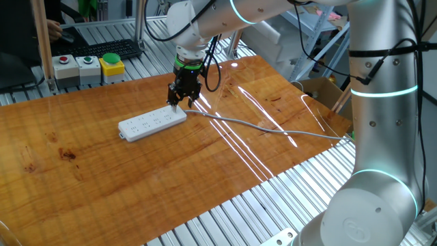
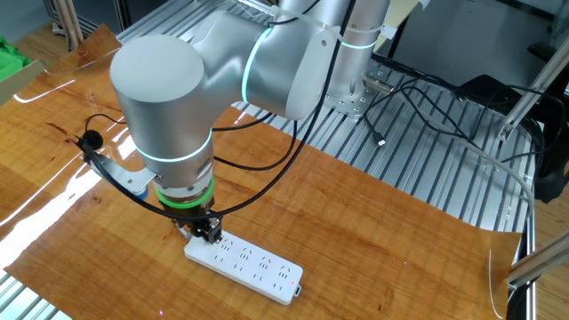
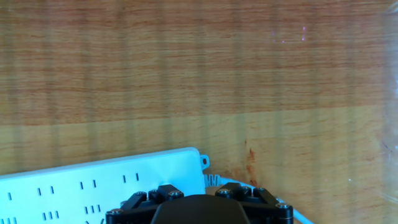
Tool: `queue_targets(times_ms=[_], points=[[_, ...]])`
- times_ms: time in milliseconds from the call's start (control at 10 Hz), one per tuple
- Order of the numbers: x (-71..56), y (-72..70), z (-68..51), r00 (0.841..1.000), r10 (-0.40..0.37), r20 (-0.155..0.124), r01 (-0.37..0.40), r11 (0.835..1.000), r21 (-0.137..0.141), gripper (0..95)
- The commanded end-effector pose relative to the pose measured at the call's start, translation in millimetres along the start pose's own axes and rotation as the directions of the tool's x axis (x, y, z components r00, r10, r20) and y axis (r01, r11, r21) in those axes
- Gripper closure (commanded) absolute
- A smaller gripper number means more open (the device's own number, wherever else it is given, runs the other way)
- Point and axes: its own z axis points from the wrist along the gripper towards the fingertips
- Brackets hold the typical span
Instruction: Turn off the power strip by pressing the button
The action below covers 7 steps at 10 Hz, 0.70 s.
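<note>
The power strip (image 1: 151, 123) is a long flat white bar with a row of sockets, lying on the wooden table top. A thin grey cable (image 1: 273, 129) runs from its right end across the table. It also shows in the other fixed view (image 2: 251, 263) and at the bottom left of the hand view (image 3: 93, 180). My black gripper (image 1: 183, 103) points straight down onto the cable end of the strip. In the other fixed view the gripper (image 2: 209, 235) sits on that same end. The fingertips stand apart. The button is hidden under the gripper.
The wooden table top (image 1: 102, 178) lies on a slotted metal bench. Three boxes with one red and two green buttons (image 1: 89, 67) and a black keyboard (image 1: 109, 48) stand behind the table. A cardboard box (image 1: 324, 92) sits at the right. Loose black cables (image 2: 427, 98) lie on the bench.
</note>
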Motion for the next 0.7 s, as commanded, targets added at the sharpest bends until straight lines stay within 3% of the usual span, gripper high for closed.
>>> queue_targets(times_ms=[100,400,600,700], points=[[-1.2,0.9,1.9,1.000,-0.001,0.000,0.001,1.000,-0.004,38.0],[-3.3,6.9,22.8,1.000,-0.014,0.004,0.014,1.000,0.000,38.0],[-3.0,7.1,23.5,1.000,-0.015,-0.004,0.015,1.000,0.001,38.0],[-1.2,5.2,16.9,1.000,-0.013,-0.006,0.013,1.000,0.009,38.0]])
